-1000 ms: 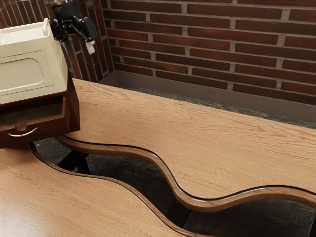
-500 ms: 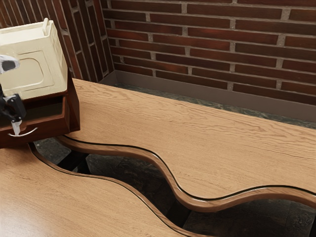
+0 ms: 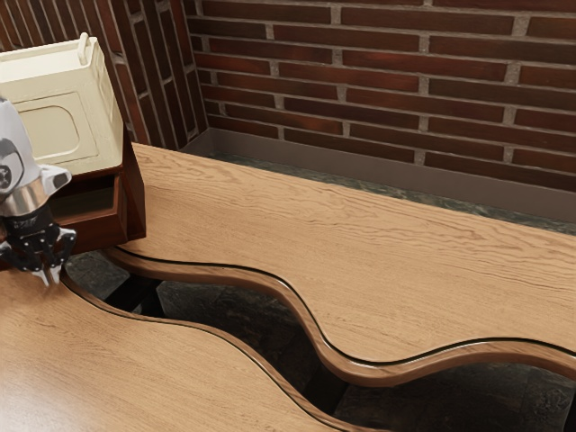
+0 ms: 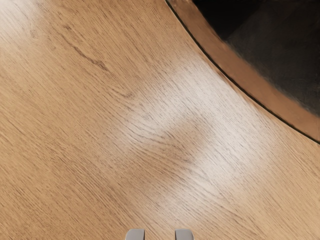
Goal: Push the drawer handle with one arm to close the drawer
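My gripper (image 3: 52, 280) is low in front of the drawer at the exterior view's left edge, pointing down, with nothing between its fingers. In the wrist view two separated fingertips flank the gripper's gap (image 4: 160, 234) above bare wood. The dark brown drawer (image 3: 101, 231) stands pulled out beneath a cream cabinet body (image 3: 67, 126), its hollow partly visible. My hand hides the drawer's handle. Whether the gripper touches the drawer front, I cannot tell.
A wooden table (image 3: 225, 207) with a wavy edge lies beside the cabinet. Another wooden top (image 3: 135, 369) spreads in front, across a dark curved gap. Brick walls (image 3: 387, 81) rise behind.
From behind the cabinet's top, my hand has swung around to the drawer's front, passing near the handle, and is now lower. The drawer looks the same.
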Robot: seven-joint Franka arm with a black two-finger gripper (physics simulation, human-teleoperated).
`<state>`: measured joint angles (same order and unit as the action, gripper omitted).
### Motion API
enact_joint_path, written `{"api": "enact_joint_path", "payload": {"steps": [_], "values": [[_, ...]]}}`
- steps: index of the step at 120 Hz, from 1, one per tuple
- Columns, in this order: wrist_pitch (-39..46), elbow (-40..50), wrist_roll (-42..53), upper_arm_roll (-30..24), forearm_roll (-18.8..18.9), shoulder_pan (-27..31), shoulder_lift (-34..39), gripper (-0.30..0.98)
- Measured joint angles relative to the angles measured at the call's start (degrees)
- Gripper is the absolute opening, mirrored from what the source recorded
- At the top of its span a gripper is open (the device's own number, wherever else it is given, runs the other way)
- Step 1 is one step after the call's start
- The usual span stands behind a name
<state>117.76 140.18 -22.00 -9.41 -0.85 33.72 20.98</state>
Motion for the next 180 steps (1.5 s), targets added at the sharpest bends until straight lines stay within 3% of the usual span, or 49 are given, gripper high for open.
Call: {"api": "enact_joint_path", "payload": {"steps": [34,103,180], "values": [[6.2,-5.83,0.16,0.41,3.06,2.49,-9.14,-0.08],[11.57,-13.89,4.15,0.42,2.88,7.74,-20.64,-0.11],[18.87,-20.04,6.78,0.08,2.66,11.09,-26.5,-0.1]]}}
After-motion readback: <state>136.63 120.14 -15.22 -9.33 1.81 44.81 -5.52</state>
